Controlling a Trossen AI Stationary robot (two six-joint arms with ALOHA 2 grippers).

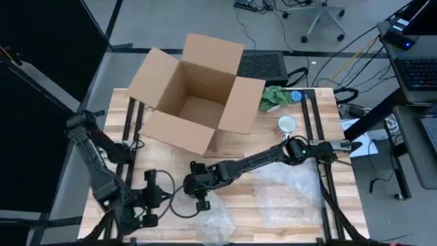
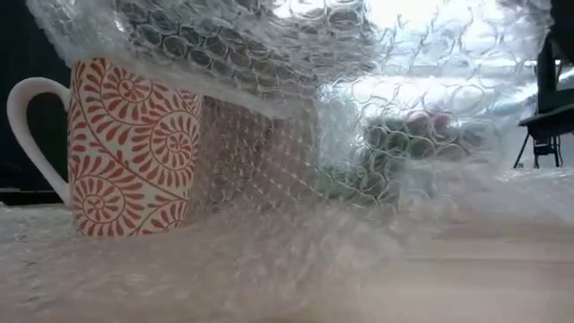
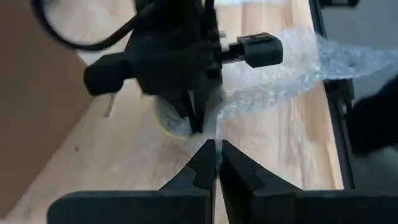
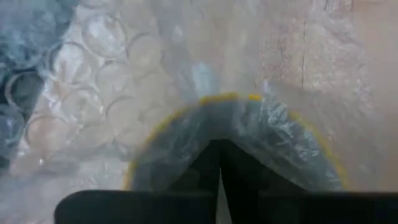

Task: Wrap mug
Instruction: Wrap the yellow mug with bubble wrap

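Bubble wrap (image 1: pixel 287 188) lies over the table's (image 1: pixel 341 205) front, pinched in the right pincer (image 1: pixel 200 199) above a yellow-rimmed round object (image 4: pixel 236 143), probably to drape it. Left pincer (image 3: pixel 216 163), nearly closed and empty, waits just beside. A white mug (image 1: pixel 287 125) stands well apart.

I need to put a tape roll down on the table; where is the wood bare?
Bare wood lies along the table's left side, between the cardboard box and the left gripper. The right half is crowded: bubble wrap, right gripper, mug.
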